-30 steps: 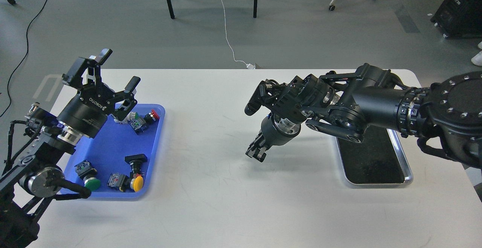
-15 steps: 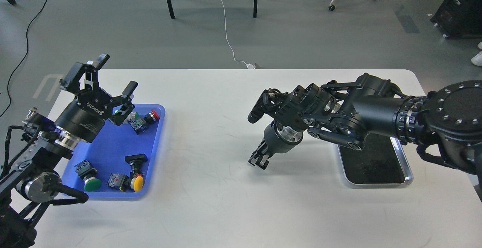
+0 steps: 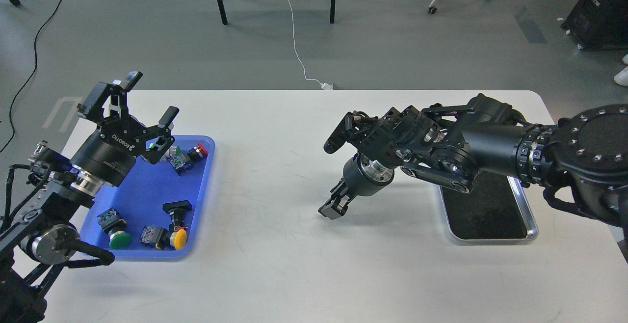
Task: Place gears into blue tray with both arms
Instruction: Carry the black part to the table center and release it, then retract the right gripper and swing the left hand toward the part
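Right end effector point(image 3: 334, 208) has dipped lower, fingers together.

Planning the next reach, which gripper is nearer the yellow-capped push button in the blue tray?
Left. The left gripper hangs open over the blue tray's far end, near the red-capped button; the right gripper is mid-table.

Head view looks down over the table point(image 3: 294, 264).
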